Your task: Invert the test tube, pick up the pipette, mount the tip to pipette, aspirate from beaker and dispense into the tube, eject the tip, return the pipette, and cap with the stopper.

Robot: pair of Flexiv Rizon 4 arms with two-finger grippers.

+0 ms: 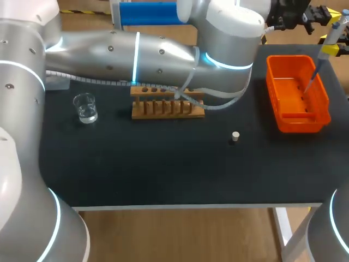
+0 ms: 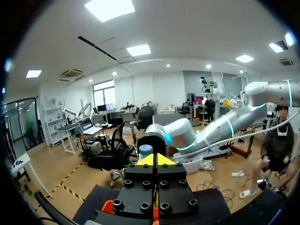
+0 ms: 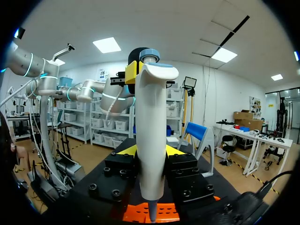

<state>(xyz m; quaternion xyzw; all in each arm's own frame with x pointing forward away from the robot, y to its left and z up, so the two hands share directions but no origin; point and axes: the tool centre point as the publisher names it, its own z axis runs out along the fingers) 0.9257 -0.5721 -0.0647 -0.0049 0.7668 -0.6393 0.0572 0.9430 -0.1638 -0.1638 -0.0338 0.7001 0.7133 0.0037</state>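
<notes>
— What is held by the right gripper (image 3: 151, 151)?
— The pipette (image 3: 151, 122) is clamped between its two yellow-tipped fingers, one pressed on each side of the white body.
— How is the pipette set?
— Its long axis is set upright, crosswise to the fingers. The grey-blue head is turned up and the narrow end is pointed down.
— What is found under it?
— The orange tray (image 1: 275, 103) is seen directly below the gripper, and the narrow end is hung over its inside.
— And further out?
— The small stopper (image 1: 235, 136) is laid on the black table (image 1: 163, 174), near the tray's corner but apart from it. Beyond that, well away from the gripper toward the robot's left, the wooden rack (image 1: 167, 108) is stood. The glass beaker (image 1: 85, 107) is stood farther off still.
— Is anything placed in the way?
— The left arm (image 1: 136, 54) is stretched across the far side of the table, above and behind the rack, so the rack's back edge is partly hidden.
— And the left gripper (image 2: 155, 159)?
— Its yellow tips are pressed together with nothing between them.
</notes>
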